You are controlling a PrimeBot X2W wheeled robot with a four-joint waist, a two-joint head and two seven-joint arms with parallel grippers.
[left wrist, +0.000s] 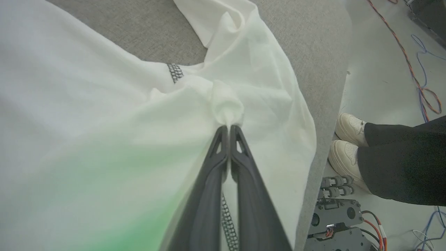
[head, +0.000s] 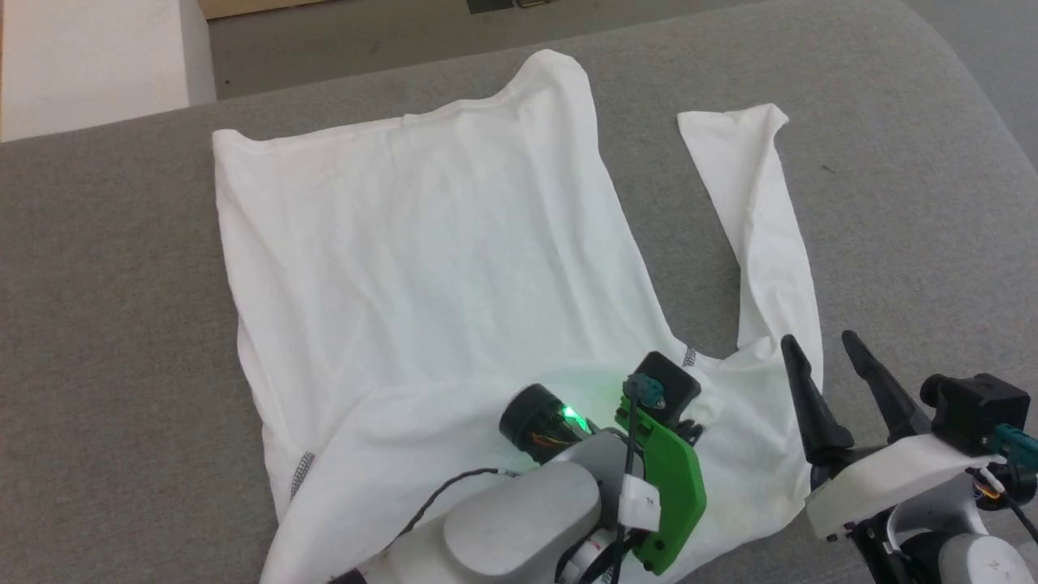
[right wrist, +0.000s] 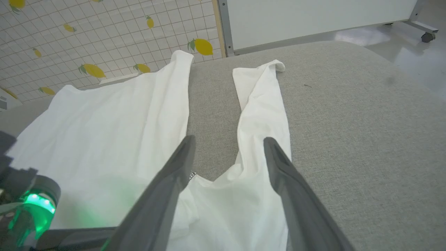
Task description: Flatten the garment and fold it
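The garment (head: pixel 422 268), a large white T-shirt, lies spread over the grey padded surface (head: pixel 113 324), with one long strip (head: pixel 762 219) stretched away to the right. My left gripper (left wrist: pixel 229 127) is shut on a bunched fold of the garment (left wrist: pixel 226 104) near a grey zigzag seam (left wrist: pixel 175 72); in the head view its fingers are hidden under the green wrist (head: pixel 661 474). My right gripper (head: pixel 819 347) stands open at the near right, over the garment's edge, nothing between its fingers. From the right wrist, the right gripper (right wrist: pixel 229 140) frames the strip (right wrist: pixel 261 104).
The grey surface's edge (left wrist: pixel 324 115) drops to a pale floor with a person's white shoes (left wrist: pixel 345 143) and dark trousers, coloured cables (left wrist: pixel 418 83) and robot base parts. A lemon-patterned grid panel (right wrist: pixel 87 38) and a white board (right wrist: pixel 313 17) stand beyond the surface.
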